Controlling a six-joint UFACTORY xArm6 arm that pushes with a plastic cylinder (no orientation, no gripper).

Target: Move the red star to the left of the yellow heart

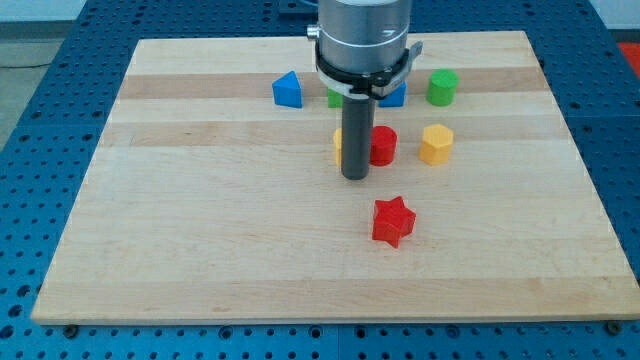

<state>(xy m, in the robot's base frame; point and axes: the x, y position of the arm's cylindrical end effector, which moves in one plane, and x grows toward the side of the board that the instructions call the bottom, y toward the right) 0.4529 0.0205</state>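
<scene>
One big wooden board (200, 250) took up most of the shot, pale planks with a slightly darker strip running across near the view's top. It sat on a blue pegboard-style bench (30, 150) full of little holes, showing on all sides, and a bit of grey floor peeked in at the top corners.

Next biggest was the arm's silver housing (362, 35), coming down from the view's top with a black ring around its base. No pincer on this thing at all, so nothing to call wide, narrow or holding; it just ended in a dark rod, and my tip (355, 177) was planted on the board around the middle.

Then the blocks. The red star (393, 221) sat by itself, below and a little right of my tip, clearly apart from it. A red cylinder (384, 145) was just right of the rod, and a yellow block (339, 145) poked out on the rod's left, mostly hidden, so I couldn't tell its shape. Further right was a yellow hexagon (436, 143). Up top: a blue block (287, 90), a sliver of green block (333, 97) behind the rod, another blue piece (394, 96), and a green cylinder (442, 87).
</scene>
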